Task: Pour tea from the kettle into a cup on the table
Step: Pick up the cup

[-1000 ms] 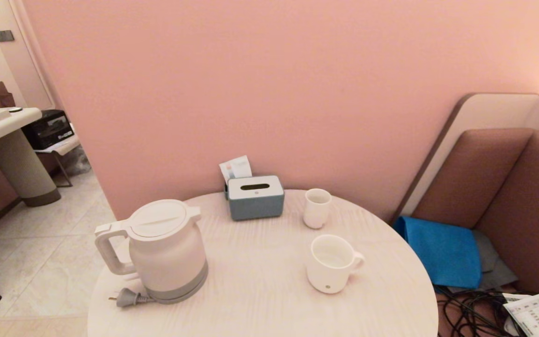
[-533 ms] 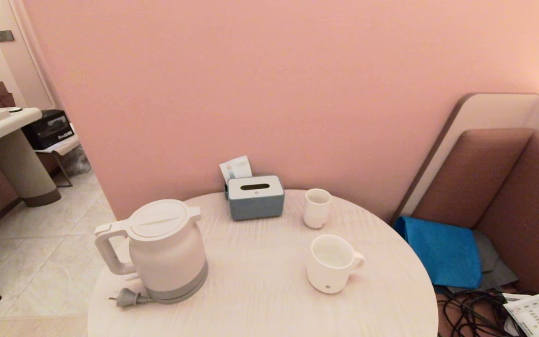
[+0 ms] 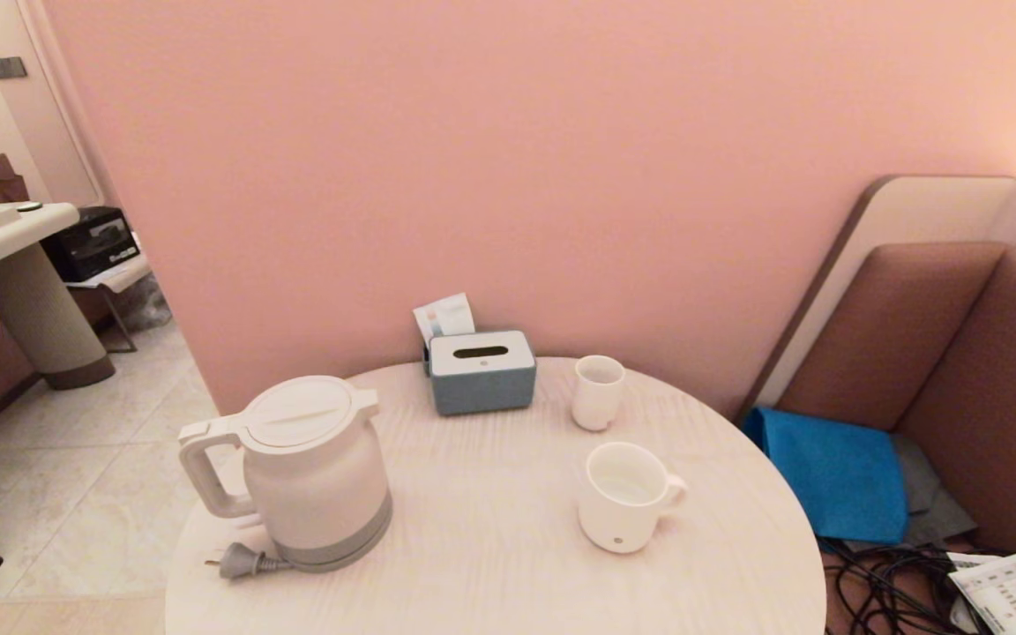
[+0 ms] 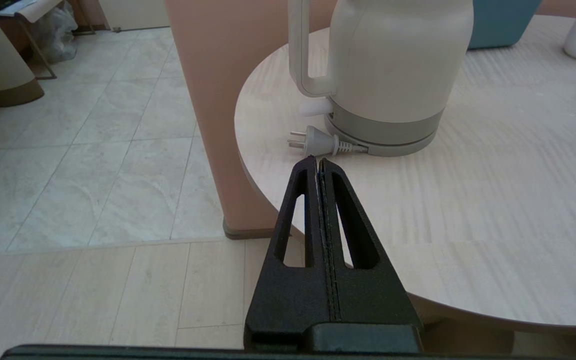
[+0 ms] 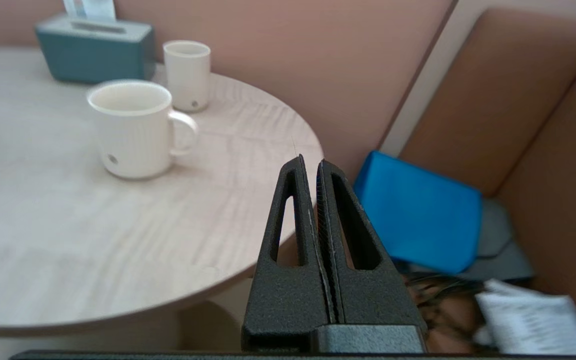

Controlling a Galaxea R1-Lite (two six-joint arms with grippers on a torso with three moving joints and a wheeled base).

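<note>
My left gripper (image 4: 318, 162) and right gripper (image 5: 310, 162), both pressed together, hang off the table (image 3: 490, 529) edge; kettle (image 3: 314, 472) lidded, cup (image 3: 623, 496) apart.

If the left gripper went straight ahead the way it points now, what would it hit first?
Probably the plug lying on the table, then the kettle on its grey base just behind it. The left gripper, shut, points almost at the plug; its height above the tabletop is unclear.

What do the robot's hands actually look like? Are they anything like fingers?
Not much like fingers. The left gripper and right gripper look identical: two matte black, grainy, wedge-shaped jaws tapering to a point, each with a long cut-out slot. No cables or markings show, and the arms are out of view.
</note>
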